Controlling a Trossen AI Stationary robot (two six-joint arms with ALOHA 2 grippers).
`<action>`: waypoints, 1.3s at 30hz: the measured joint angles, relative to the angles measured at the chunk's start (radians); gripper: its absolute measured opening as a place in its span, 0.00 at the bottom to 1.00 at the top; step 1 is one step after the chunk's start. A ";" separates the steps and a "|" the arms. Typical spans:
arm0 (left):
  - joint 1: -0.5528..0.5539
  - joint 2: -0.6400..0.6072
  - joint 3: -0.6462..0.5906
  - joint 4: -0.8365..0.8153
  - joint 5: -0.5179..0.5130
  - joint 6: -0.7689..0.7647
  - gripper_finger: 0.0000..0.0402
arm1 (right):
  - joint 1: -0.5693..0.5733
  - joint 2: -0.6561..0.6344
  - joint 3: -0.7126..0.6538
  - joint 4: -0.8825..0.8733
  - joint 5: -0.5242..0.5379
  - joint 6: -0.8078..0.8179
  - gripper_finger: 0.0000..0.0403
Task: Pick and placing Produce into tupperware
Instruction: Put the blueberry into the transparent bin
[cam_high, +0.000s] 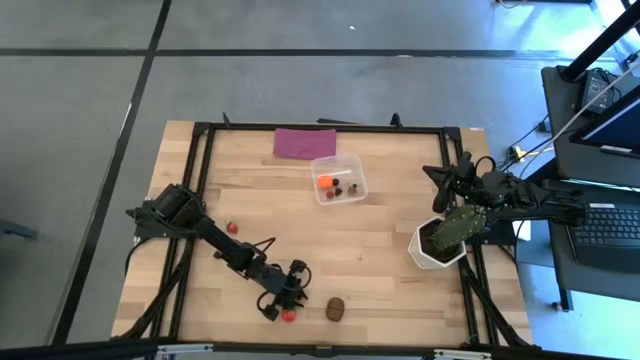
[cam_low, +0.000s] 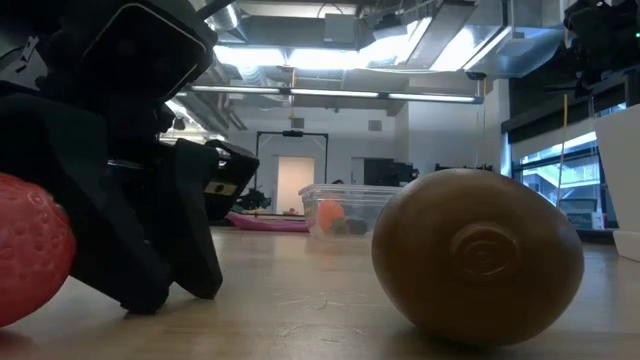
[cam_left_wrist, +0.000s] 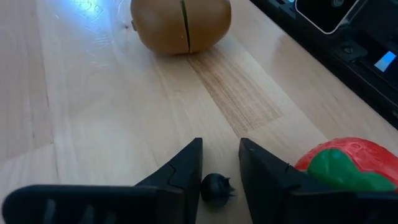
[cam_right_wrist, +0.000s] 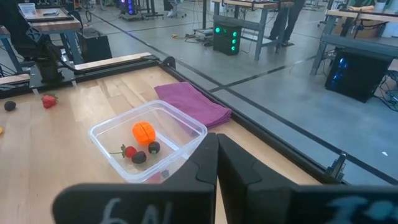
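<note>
At the near edge of the wooden table (cam_high: 380, 250), the left gripper (cam_left_wrist: 219, 163) straddles a tiny dark round berry with a frilled top (cam_left_wrist: 216, 187), its jaws narrowly apart and not yet pinching. The berry looks light, hard and prone to roll, so a low squeeze across its middle seems best. The right gripper (cam_right_wrist: 217, 155) waits shut, right of the clear square plastic tupperware (cam_high: 338, 179).

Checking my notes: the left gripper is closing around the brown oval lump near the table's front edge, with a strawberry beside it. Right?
Not quite. The left wrist view shows the left gripper closing around a tiny dark bit, not the brown oval lump, which lies apart, farther ahead. The strawberry is indeed beside it.
</note>
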 joint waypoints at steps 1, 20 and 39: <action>-0.001 0.000 0.000 -0.004 0.000 -0.007 0.24 | 0.000 0.000 0.000 0.000 0.000 0.000 0.02; -0.032 -0.002 0.001 -0.039 -0.033 -0.122 0.24 | 0.000 0.000 0.000 0.000 0.000 0.001 0.02; -0.038 -0.007 0.003 -0.077 -0.039 -0.122 0.21 | 0.000 0.000 0.000 0.001 0.000 0.001 0.02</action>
